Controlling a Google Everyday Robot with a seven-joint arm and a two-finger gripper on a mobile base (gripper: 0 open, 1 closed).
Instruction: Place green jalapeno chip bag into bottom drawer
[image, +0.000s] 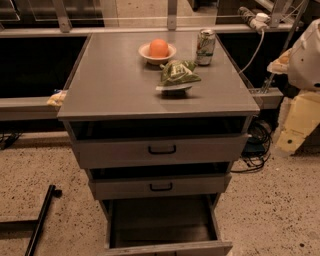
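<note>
Chip bag (177, 74) on cabinet (115, 85) — pincer at right edge

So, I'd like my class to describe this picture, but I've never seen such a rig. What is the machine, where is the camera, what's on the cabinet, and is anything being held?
There is one picture only, looking down at a grey cabinet from its front; where the camera is mounted is not recorded. The machine is a wheeled robot with one arm ending in a two-finger gripper, and the gripper is partly in view. The pale shapes at the right edge belong to it. On the cabinet's top lie the green jalapeno chip bag, a bowl holding an orange, and a soda can. Nothing is held. Below, the bottom drawer is pulled open.
</note>
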